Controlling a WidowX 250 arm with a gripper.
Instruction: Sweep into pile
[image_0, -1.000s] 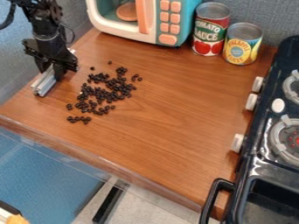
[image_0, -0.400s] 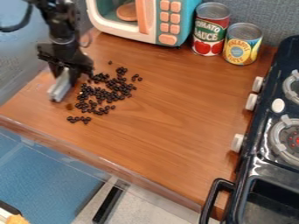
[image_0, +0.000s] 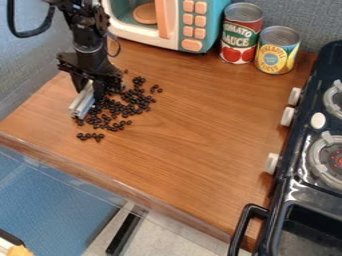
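Tool (image_0: 92, 86) over the left part of the table (image_0: 194, 125), closed on 1 grey bar (image_0: 81, 102), held at a slant by the left side of the dark beans (image_0: 120, 108). Beans: loose, uneven patch on the table; 1 small cluster sits slightly apart, nearer the front edge. Toy microwave (image_0: 133, 30) at back; to its right, 1 red can (image_0: 240, 37) and 1 yellow can (image_0: 276, 52). Stove (image_0: 300, 186) along right side.
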